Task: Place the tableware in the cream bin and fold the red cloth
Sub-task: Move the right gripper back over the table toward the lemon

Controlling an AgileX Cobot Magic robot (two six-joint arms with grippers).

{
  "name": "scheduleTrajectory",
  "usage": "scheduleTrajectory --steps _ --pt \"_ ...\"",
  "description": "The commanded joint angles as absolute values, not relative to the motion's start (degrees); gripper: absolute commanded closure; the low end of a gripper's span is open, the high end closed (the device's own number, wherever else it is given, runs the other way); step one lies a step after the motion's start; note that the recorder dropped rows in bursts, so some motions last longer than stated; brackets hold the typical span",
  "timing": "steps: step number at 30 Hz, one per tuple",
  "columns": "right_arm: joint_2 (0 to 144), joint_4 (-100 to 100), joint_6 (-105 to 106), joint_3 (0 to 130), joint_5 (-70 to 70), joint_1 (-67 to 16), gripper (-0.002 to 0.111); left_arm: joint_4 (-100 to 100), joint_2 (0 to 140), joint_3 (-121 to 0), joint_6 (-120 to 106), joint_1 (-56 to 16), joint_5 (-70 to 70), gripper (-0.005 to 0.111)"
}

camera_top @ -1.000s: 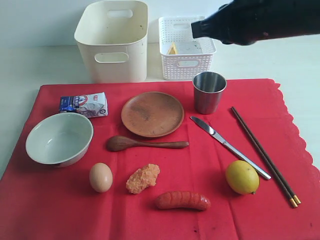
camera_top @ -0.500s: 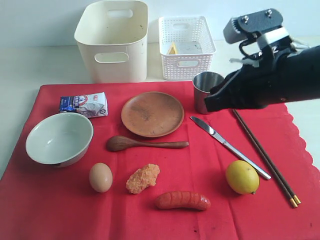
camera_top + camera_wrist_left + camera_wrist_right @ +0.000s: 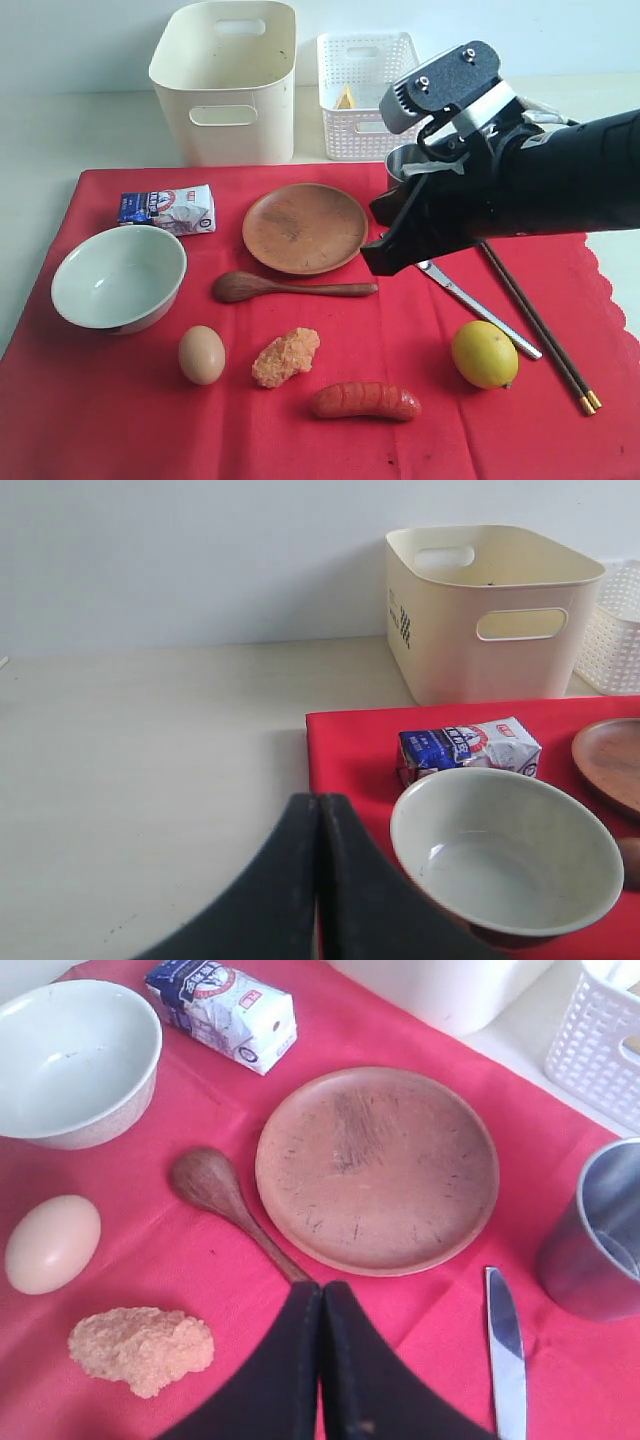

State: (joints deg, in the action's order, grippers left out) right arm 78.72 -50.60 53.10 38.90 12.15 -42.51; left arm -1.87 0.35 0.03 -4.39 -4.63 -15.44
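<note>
Right pincer point(image 3: 376, 262), clenched and empty, hangs above the spoon point(image 3: 290, 288) beside the plate point(image 3: 305, 228) on the red cloth point(image 3: 120, 420), the cream bin point(image 3: 250, 140) behind. Lowered shut, it may shove the spoon or bunch the cloth rather than grip. Left pincer point(image 3: 319, 810), also clenched, hovers near the bowl point(image 3: 505, 855).

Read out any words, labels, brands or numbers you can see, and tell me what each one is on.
On the packet: blue and red print with a round logo, too blurred to read.
On the cream bin: dark printed marks on one outer wall, too small to read.
Nothing else shows any lettering, so no text can be quoted.
</note>
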Motion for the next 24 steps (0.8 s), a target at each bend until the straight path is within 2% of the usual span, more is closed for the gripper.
scheduleTrajectory --steps 1,5,16,19,24 --pt "78.9 -50.7 53.4 38.7 11.2 -42.6 0.108 -2.4 0.0 0.0 -4.2 -4.6 -15.3 0.106" --pt "78.9 -50.7 52.3 38.7 11.2 -42.6 0.104 -2.4 0.0 0.0 -4.2 -4.6 -15.3 0.106" --pt "72.6 -48.4 52.0 38.7 19.1 -42.6 0.058 -2.4 0.0 0.0 -4.2 -4.6 -15.3 0.106" --pt "70.3 -45.0 49.9 38.7 23.4 -42.6 0.052 -2.4 0.0 0.0 -4.2 -4.6 -15.3 0.106" --pt "68.9 -36.2 32.0 38.7 29.3 -42.6 0.051 -2.4 0.0 0.0 -4.2 -4.6 -15.3 0.106"
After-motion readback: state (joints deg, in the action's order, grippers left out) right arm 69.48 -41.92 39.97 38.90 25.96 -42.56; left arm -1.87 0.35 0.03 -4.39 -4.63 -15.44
